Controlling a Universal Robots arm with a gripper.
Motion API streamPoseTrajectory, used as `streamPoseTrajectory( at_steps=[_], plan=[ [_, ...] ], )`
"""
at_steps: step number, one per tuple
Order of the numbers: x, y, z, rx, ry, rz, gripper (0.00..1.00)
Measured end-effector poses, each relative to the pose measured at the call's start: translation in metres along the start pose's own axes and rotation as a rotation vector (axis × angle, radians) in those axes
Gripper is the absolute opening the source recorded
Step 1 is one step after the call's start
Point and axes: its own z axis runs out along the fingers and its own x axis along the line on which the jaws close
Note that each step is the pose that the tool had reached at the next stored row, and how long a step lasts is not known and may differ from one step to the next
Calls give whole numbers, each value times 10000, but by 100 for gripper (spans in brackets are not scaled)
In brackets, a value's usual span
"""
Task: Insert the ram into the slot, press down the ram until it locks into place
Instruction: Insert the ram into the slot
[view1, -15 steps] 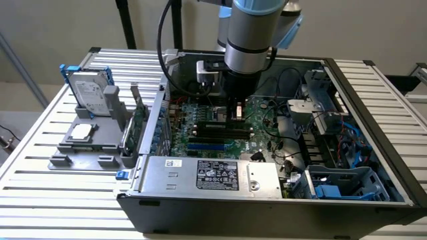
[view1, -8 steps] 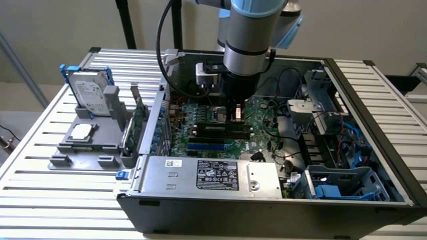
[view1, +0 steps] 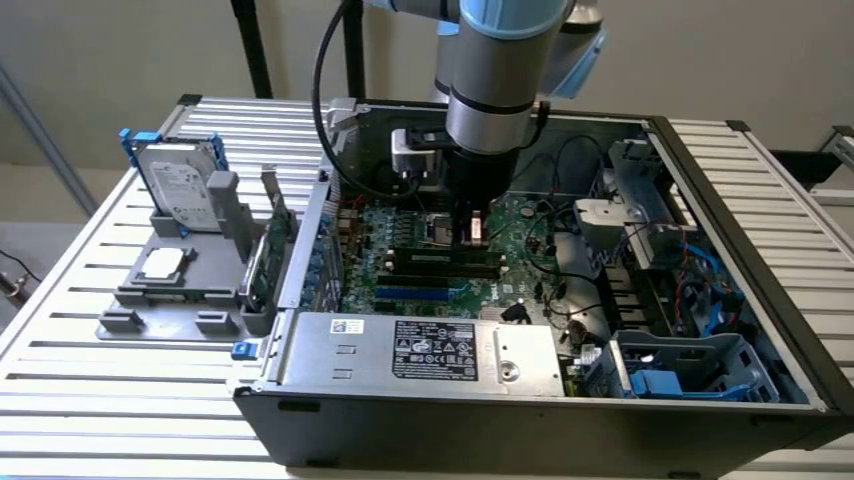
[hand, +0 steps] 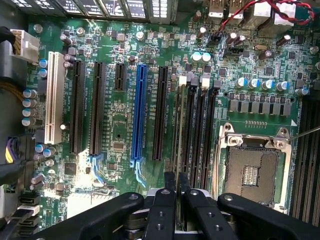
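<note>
- The ram (hand: 178, 130) shows edge-on as a thin strip, one end hidden behind the gripper (hand: 177, 192), whose narrow fingers pinch it.
- It stands mid-motherboard (hand: 120, 135), between the blue slot (hand: 139, 110) and the empty CPU socket (hand: 250, 170).
- The open computer case (view1: 534, 420) sits on a slatted metal table (view1: 120, 400), with a hard drive (view1: 180, 185) near the table's far corner.

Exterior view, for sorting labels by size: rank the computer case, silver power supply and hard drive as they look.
1. computer case
2. silver power supply
3. hard drive; it sits farther back, so its real size is unsure.
</note>
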Motion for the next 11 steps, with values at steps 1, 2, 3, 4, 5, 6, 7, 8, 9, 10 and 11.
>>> streamPoseTrajectory(
  at_steps=[1, 2, 3, 4, 5, 6, 7, 8, 9, 10, 11],
  plan=[
    [-3, 0, 3, 1, -1, 0, 14],
    [-7, 0, 5, 1, 0, 0, 14],
    [-11, 0, 8, 2, -1, 0, 14],
    [-14, -1, 12, 2, 0, -1, 14],
    [-15, -1, 16, 4, 0, -1, 14],
    [-15, -1, 19, 6, 2, -1, 14],
    [-15, 0, 23, 8, 3, 0, 14],
    [-15, 0, 26, 10, 2, -1, 14],
    [-15, 0, 30, 12, 2, 0, 14],
    [-15, -1, 32, 13, 3, -1, 14],
    [-16, -1, 33, 13, 3, 0, 14]
  ],
)
